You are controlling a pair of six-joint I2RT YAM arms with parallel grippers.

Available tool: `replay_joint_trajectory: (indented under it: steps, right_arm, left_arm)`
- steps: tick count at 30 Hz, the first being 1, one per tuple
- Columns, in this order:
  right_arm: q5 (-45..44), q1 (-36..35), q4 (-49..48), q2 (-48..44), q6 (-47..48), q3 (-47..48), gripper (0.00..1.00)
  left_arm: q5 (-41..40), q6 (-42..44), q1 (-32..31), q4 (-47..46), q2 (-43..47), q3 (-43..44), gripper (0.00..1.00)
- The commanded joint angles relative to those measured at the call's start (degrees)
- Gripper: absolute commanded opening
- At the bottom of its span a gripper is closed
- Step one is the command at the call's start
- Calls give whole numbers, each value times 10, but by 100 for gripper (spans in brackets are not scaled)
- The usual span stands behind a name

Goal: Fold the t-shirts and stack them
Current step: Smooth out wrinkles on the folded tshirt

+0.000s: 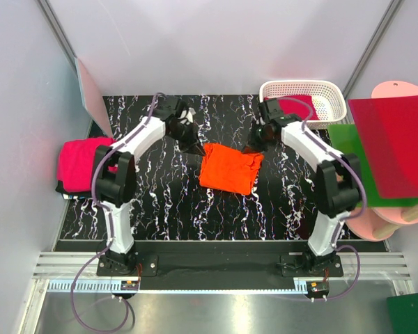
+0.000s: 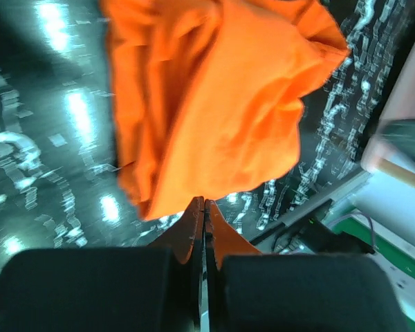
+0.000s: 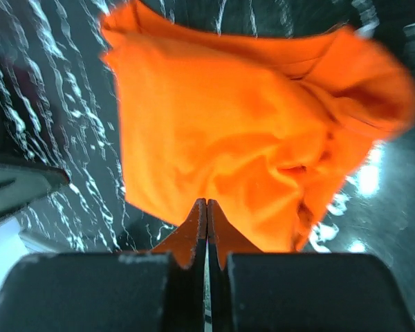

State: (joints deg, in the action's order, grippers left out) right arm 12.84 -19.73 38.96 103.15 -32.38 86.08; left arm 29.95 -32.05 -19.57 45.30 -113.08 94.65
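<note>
**A:** From overhead, which step is this?

**B:** A fold on the orange t-shirt [image 1: 228, 169], I'd judge. It lies rumpled and roughly square in the middle of the bench [image 1: 174, 202]. The left tool [image 1: 194, 147] is at its far left corner and the right tool [image 1: 250, 147] at its far right corner. A pile of pink t-shirts [image 1: 80, 165] sits at the bench's left edge. Another magenta shirt [image 1: 303, 104] lies in the white basket [image 1: 303, 83].

**A:** And the left wrist view?

**B:** The fingers [image 2: 192, 232] are pressed together above the shirt with nothing at their tips, so that tool is empty. The shirt bunches away beyond them, blurred.

**A:** Right wrist?

**B:** Much the same. Its fingers [image 3: 191, 235] are closed tight on nothing, and the shirt spreads out past them.

**A:** What does the next move call for?

**B:** Both corners should be gripped, then travel together and level, with the cloth taut between them, so the fold lands square. After that the shirt belongs on the pink pile.

**A:** Anything unclear?

**B:** I cannot tell whether the shirt's far edge is collar or hem. Overhead, the wrists hide the fingertips. The number of shirts in the pile is also unreadable.
</note>
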Motion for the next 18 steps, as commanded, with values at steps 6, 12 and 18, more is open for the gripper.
replay_joint_trajectory:
  steps: [6, 12, 18]
  right_arm:
    - [54, -9, 8, 135, -11, 13, 0]
    - [-21, -9, 43, 179, 9, 79, 0]
    - [0, -9, 39, 194, 19, 111, 0]
  left_arm:
    - [93, -49, -44, -53, -96, 17, 0]
    - [64, -39, -38, -53, -66, -8, 0]
    - [28, -20, -1, -52, 10, -29, 95]
